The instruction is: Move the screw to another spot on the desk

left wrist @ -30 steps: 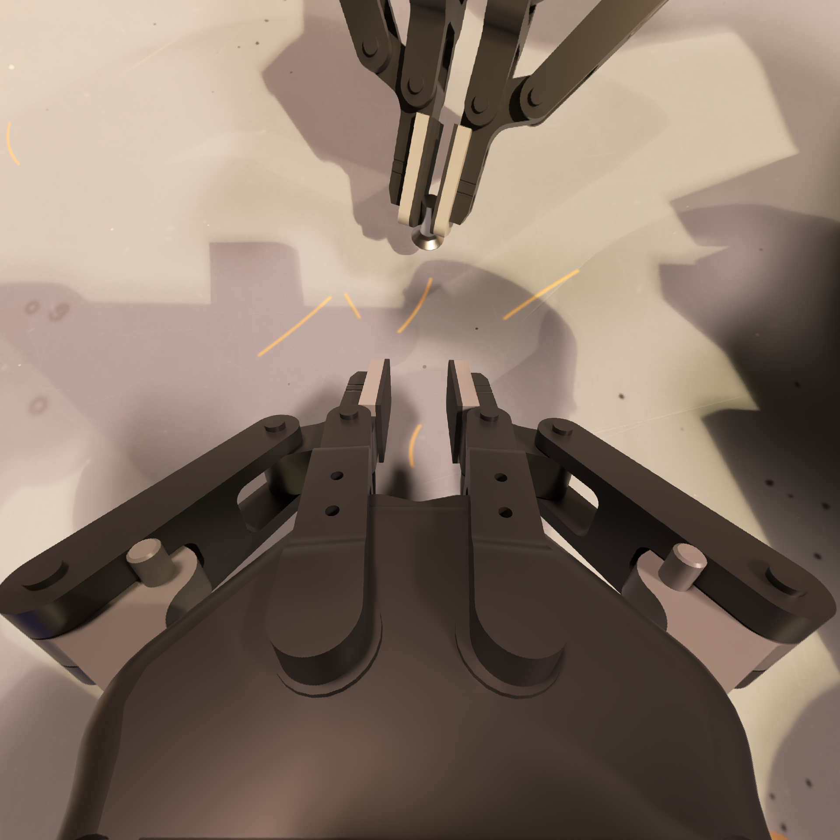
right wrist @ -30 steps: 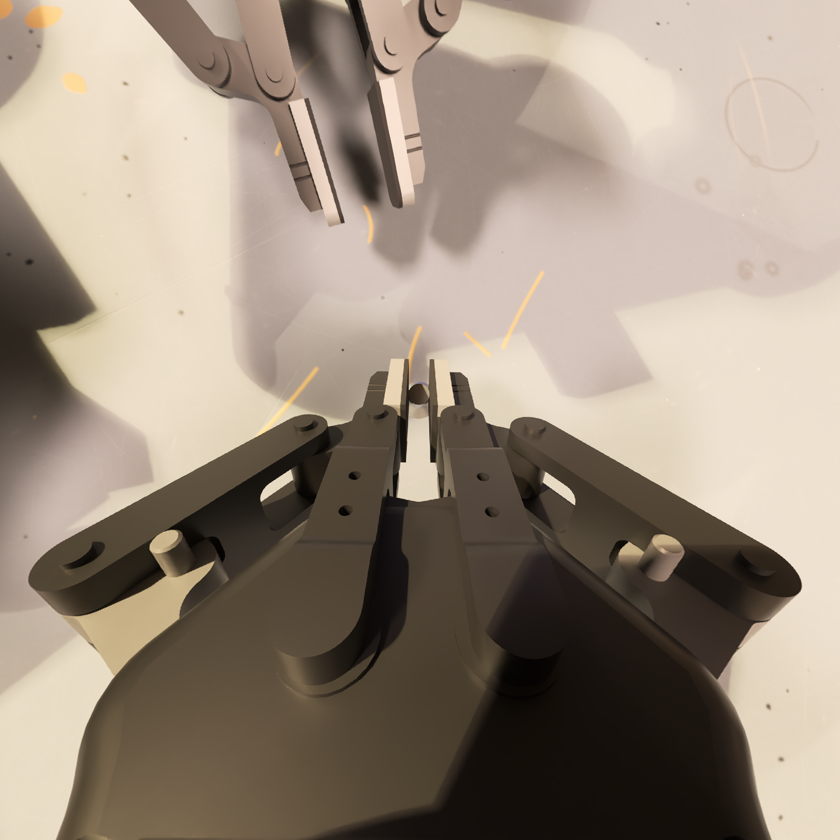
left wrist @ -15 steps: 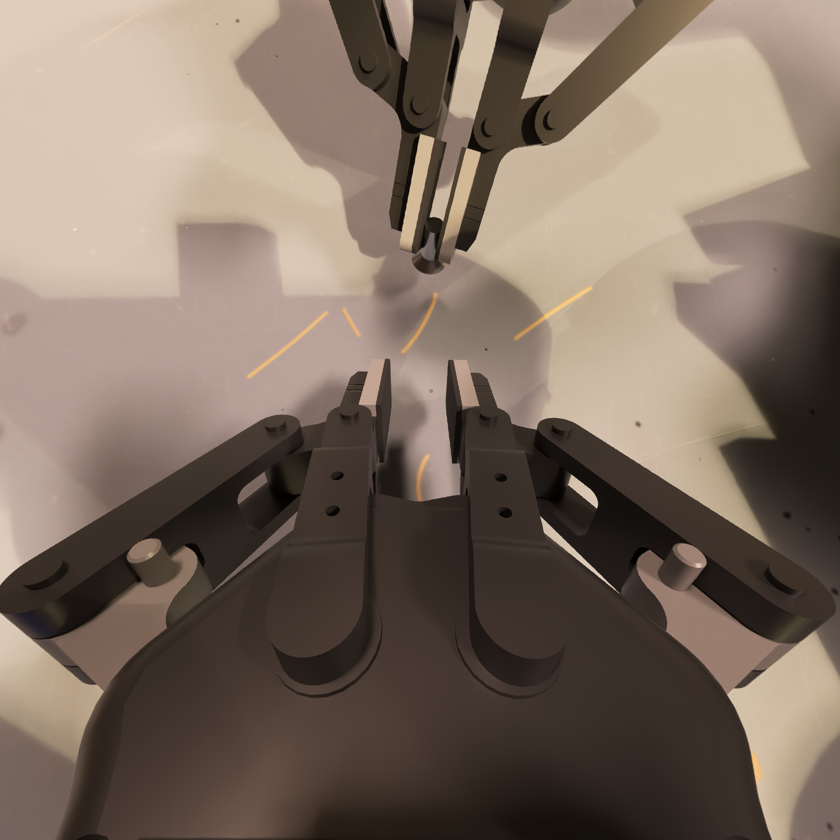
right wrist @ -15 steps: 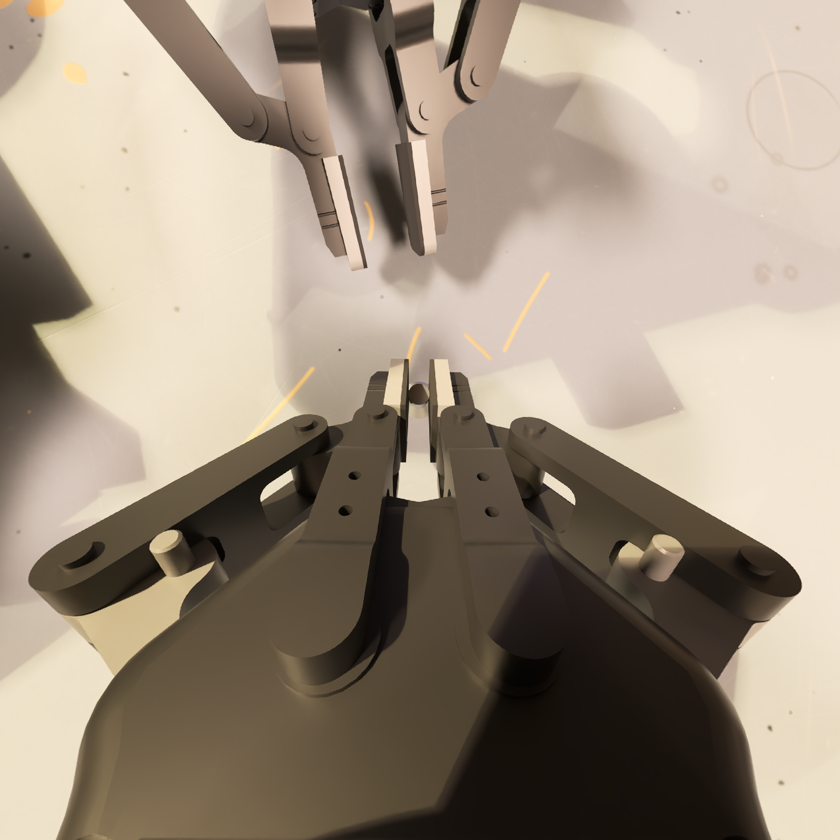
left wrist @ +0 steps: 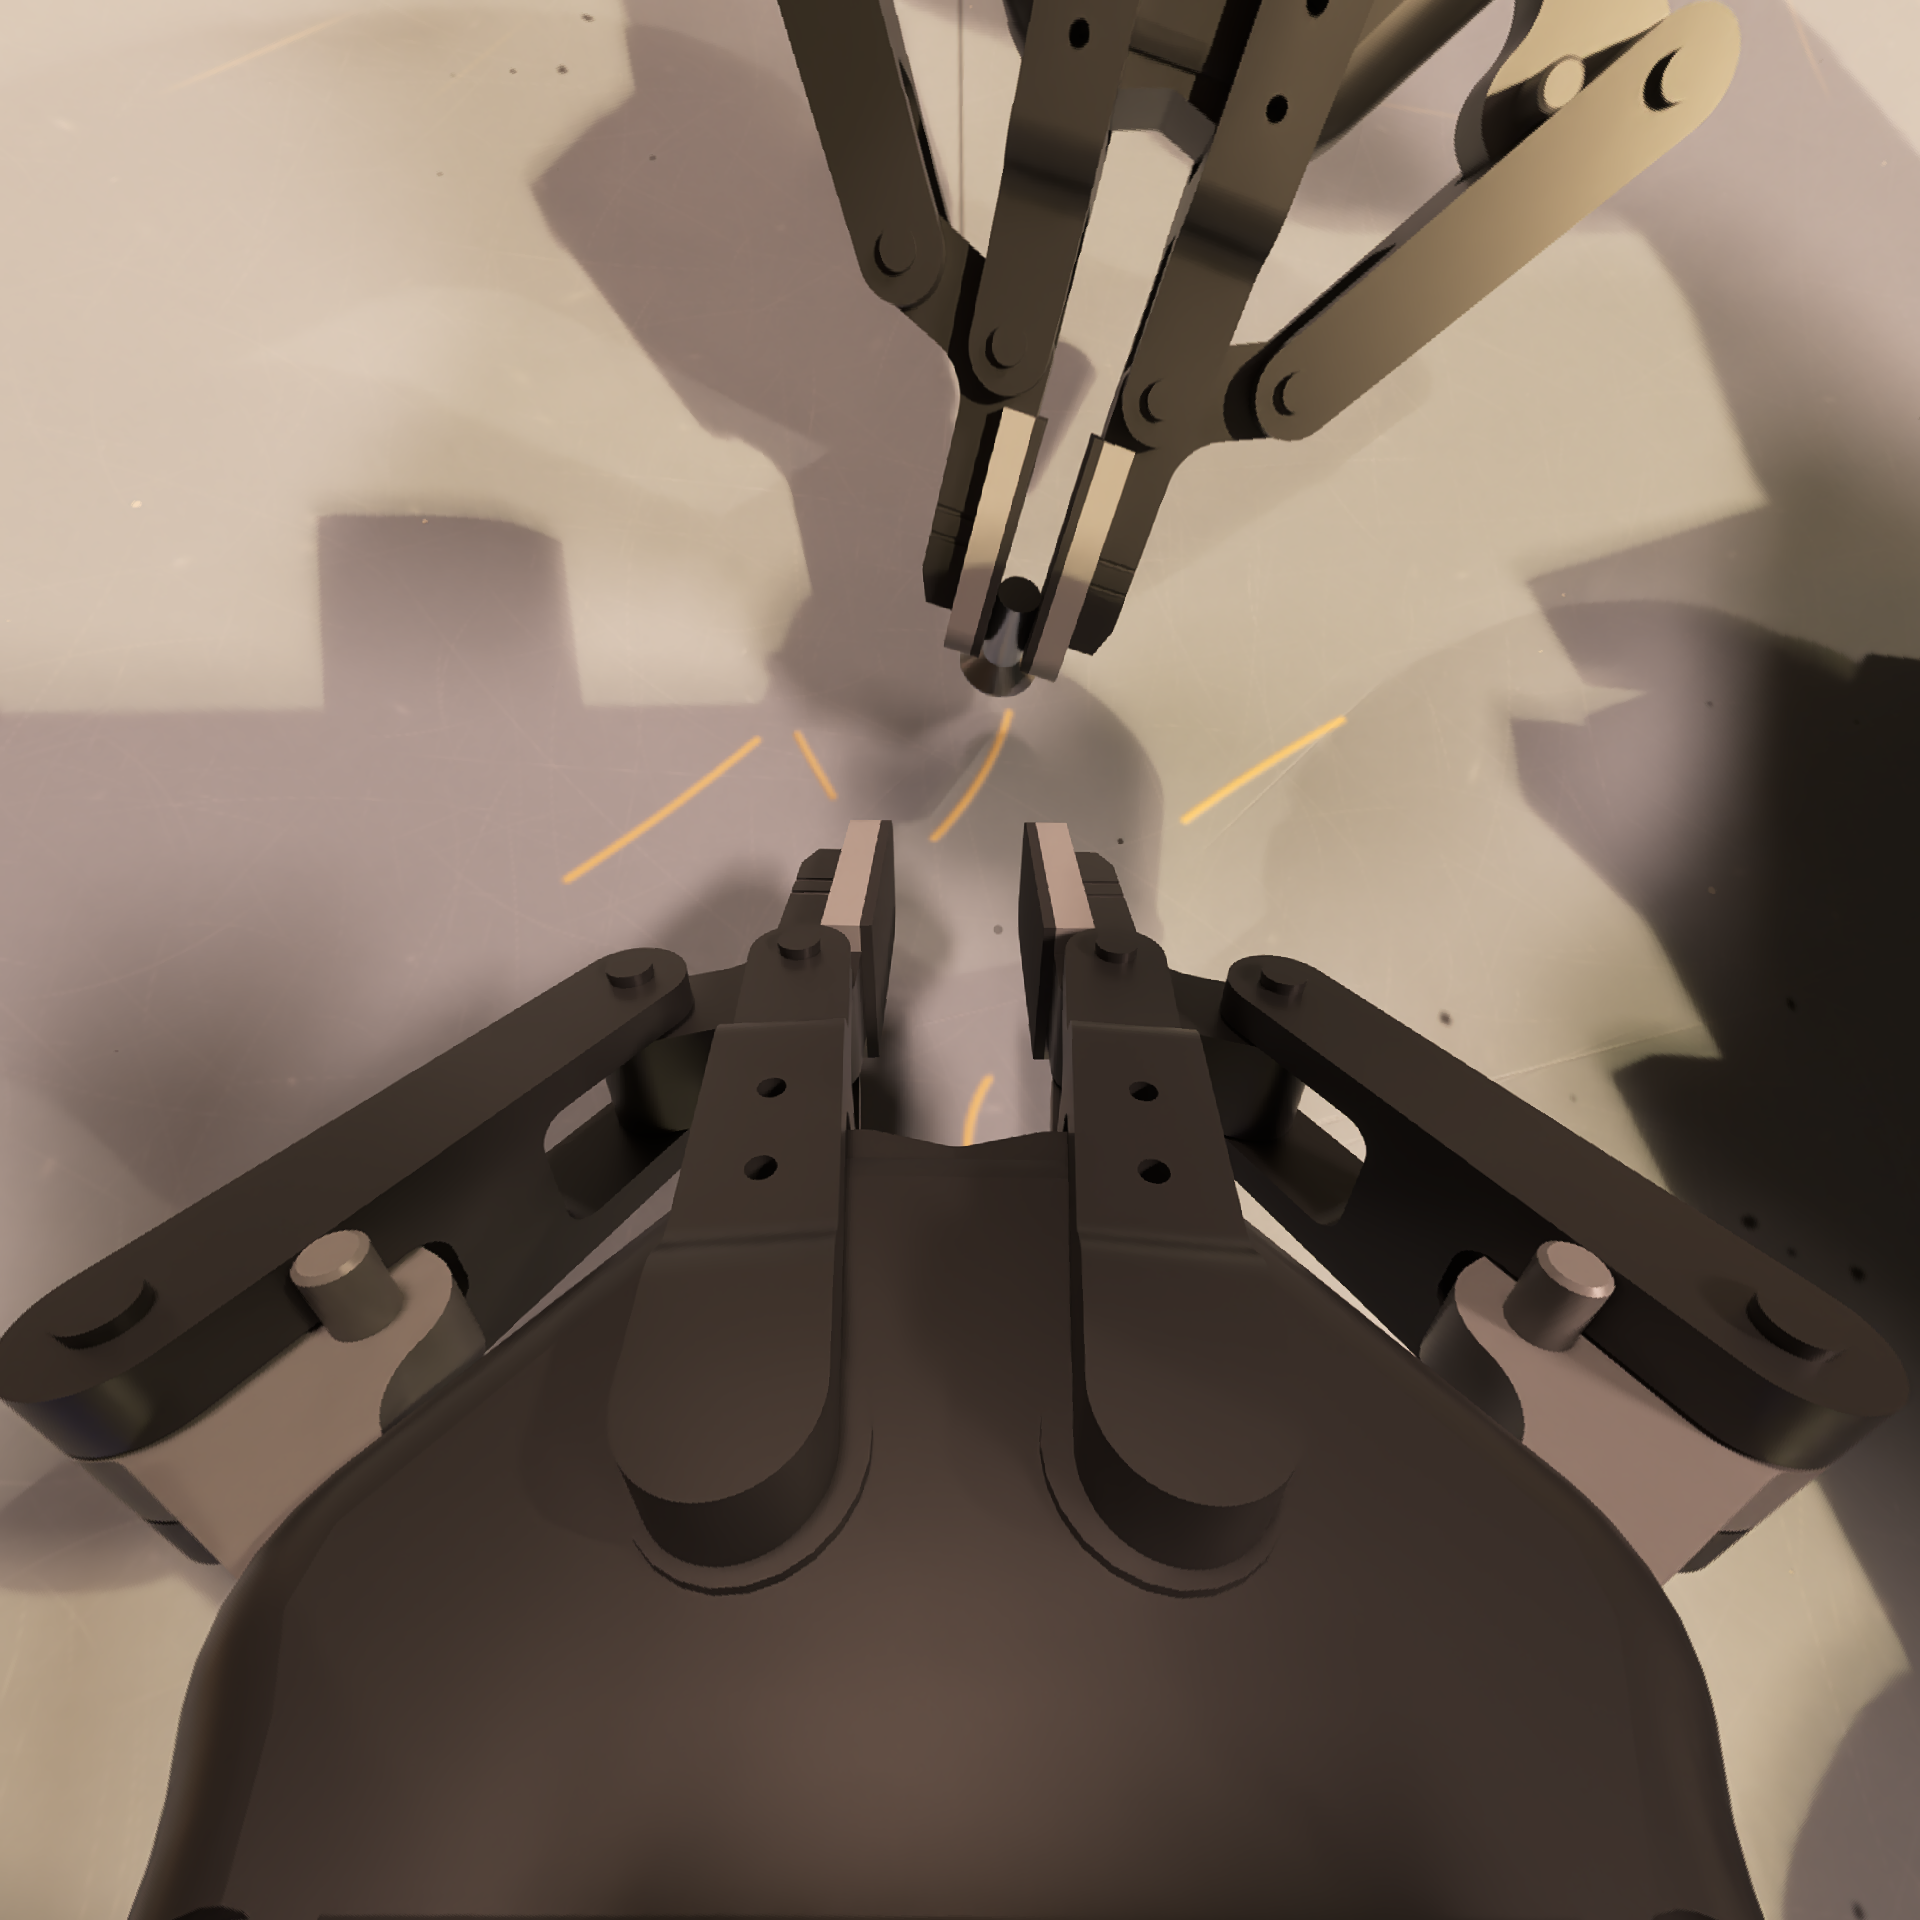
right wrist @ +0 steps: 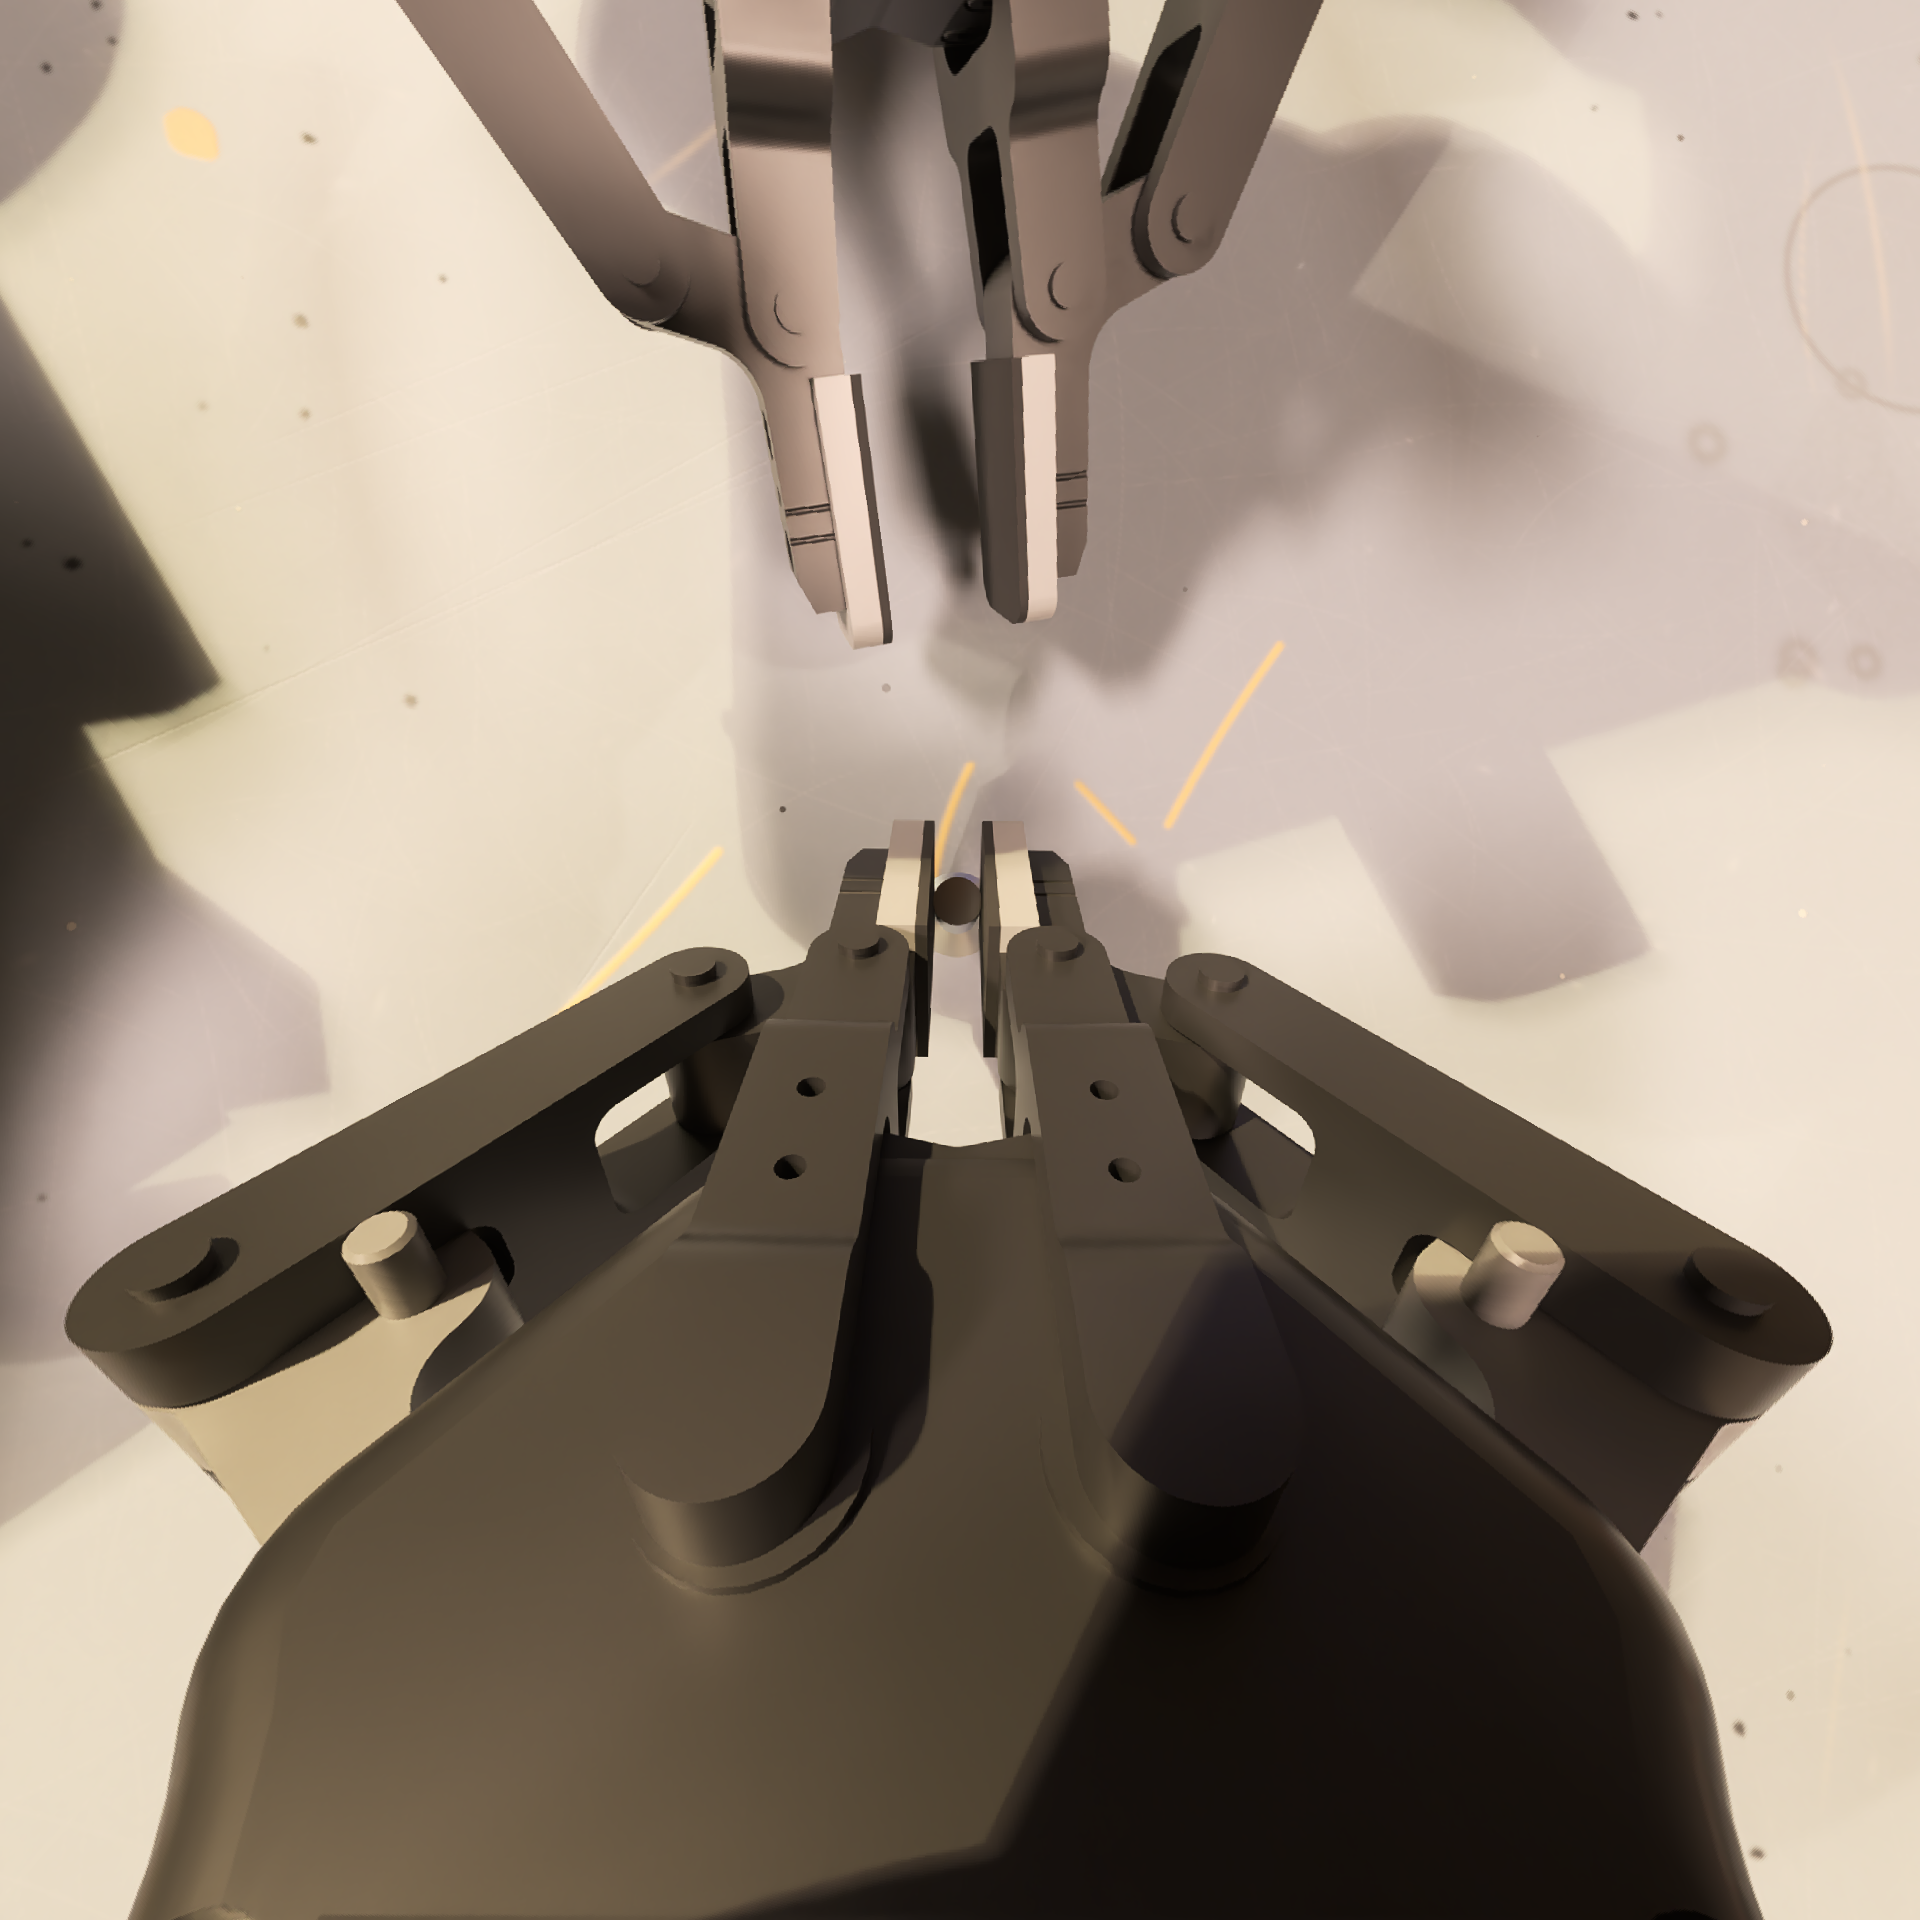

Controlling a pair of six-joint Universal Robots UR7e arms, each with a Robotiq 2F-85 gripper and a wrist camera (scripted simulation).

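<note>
The right gripper (right wrist: 957,871) is clamped on the screw (right wrist: 957,900), its two pale pads pressed against the small dark metal piece from either side. In the left wrist view the same gripper (left wrist: 1006,642) reaches down from the far side, and the screw (left wrist: 1000,659) sits at its fingertips, with the rounded head poking out below them, just above the desk (left wrist: 312,312). The left gripper (left wrist: 956,868) holds nothing, its fingers spread apart with only desk surface between them. In the right wrist view it (right wrist: 940,621) hangs at the far side, tips pointing toward the screw. The two grippers face each other tip to tip, near but not touching. The pale desk (right wrist: 1558,1091) carries broad grey shadows and a few thin orange streaks (left wrist: 1262,769) between the grippers.
</note>
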